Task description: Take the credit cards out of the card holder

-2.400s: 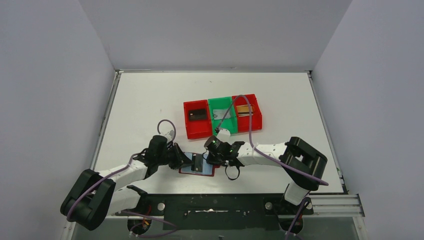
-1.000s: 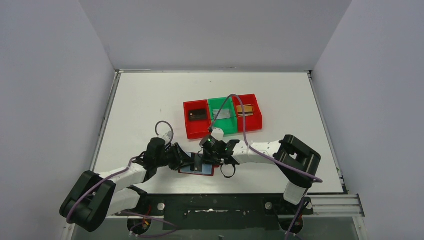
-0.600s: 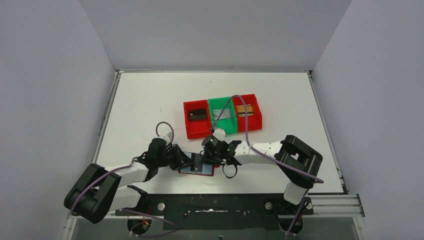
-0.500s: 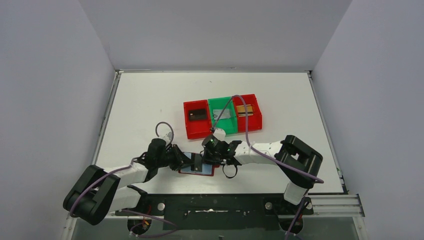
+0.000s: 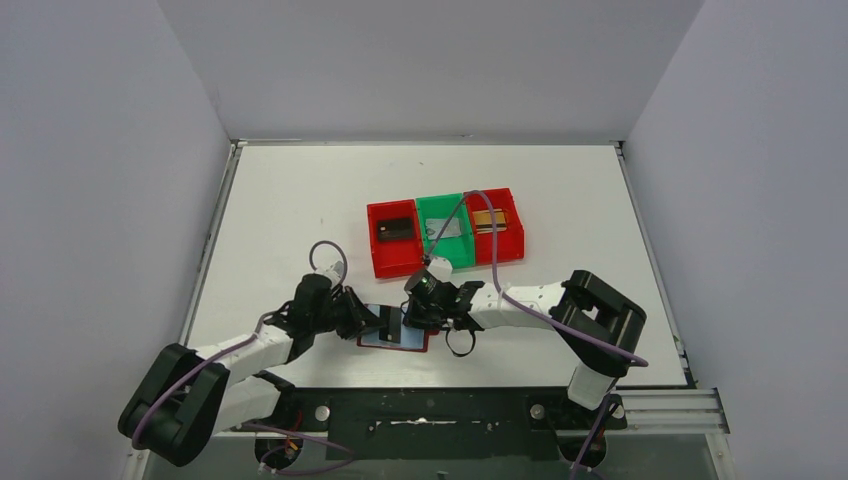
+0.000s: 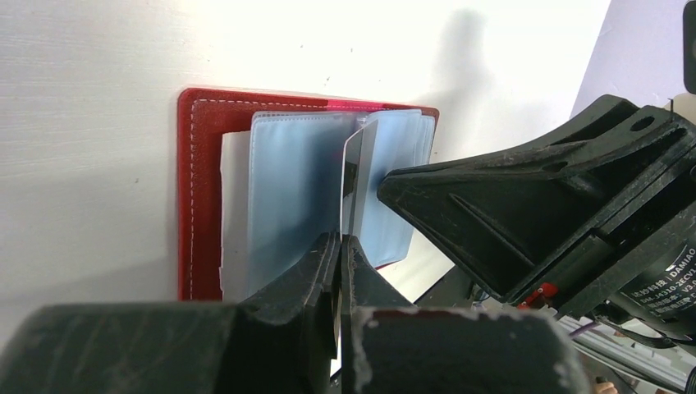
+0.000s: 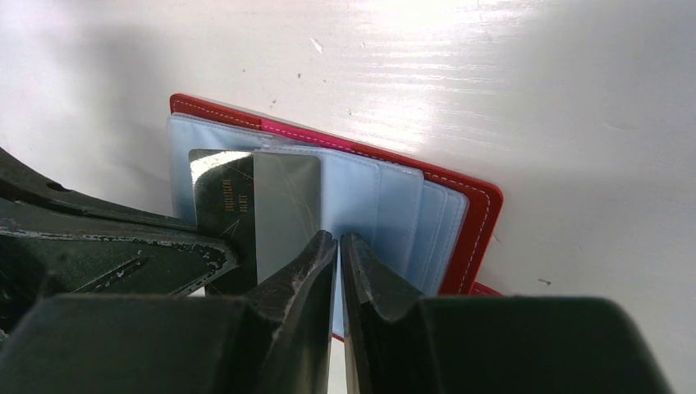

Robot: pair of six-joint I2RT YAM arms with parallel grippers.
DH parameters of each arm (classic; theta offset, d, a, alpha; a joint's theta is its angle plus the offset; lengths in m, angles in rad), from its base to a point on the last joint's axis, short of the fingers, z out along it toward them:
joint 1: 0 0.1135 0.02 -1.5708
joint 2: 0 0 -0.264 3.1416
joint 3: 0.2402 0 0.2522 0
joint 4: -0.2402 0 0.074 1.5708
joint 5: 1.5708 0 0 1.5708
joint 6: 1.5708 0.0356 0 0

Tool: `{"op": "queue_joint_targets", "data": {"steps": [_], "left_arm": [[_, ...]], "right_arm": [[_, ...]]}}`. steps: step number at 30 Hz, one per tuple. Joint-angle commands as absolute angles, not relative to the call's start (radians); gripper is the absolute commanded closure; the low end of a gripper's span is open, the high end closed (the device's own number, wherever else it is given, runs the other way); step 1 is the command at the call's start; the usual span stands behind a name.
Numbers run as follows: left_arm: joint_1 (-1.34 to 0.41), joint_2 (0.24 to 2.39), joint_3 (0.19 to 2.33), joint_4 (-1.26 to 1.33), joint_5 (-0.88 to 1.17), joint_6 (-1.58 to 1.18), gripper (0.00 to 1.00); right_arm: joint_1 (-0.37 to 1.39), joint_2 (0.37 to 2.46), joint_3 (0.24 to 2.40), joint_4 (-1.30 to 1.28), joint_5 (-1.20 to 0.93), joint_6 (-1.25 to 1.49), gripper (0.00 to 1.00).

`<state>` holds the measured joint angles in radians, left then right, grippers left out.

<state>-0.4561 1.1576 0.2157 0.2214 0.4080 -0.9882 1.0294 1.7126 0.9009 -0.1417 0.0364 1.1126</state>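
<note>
The dark red card holder (image 5: 372, 341) lies open near the table's front edge, its pale blue sleeves (image 7: 398, 222) fanned upward. A credit card (image 7: 275, 205), dark and silvery, stands half out of a sleeve. My left gripper (image 6: 339, 240) is shut on that card's (image 6: 353, 176) near edge. From the other side, my right gripper (image 7: 339, 240) is shut on a blue sleeve next to the card. In the top view both grippers, the left (image 5: 378, 322) and the right (image 5: 412, 318), meet over the holder.
Behind the holder stand three joined bins: a red bin (image 5: 398, 265) with a dark card (image 5: 397, 229), a green bin (image 5: 457, 255) with a silvery card (image 5: 447, 228), and a red bin (image 5: 510, 245) with a gold card (image 5: 488, 217). The right arm's cable loops over them.
My left gripper has closed on the upright card. The right arm has shifted slightly; the right gripper keeps its hold on the sleeve.
</note>
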Motion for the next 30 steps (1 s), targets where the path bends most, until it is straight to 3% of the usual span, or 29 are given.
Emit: {"op": "queue_joint_targets", "data": {"steps": [1, 15, 30], "left_arm": [[-0.442, 1.136, 0.259, 0.135, 0.341, -0.927, 1.0], [-0.443, 1.045, 0.297, 0.026, 0.3, -0.913, 1.0], [-0.441, 1.049, 0.342, -0.034, 0.333, -0.869, 1.0]], "right_arm": [[1.024, 1.729, 0.866, -0.242, 0.085, 1.097, 0.89], [1.041, 1.702, 1.002, -0.293, 0.133, 0.978, 0.87], [1.055, 1.732, 1.046, -0.137, -0.022, 0.933, 0.83]]}}
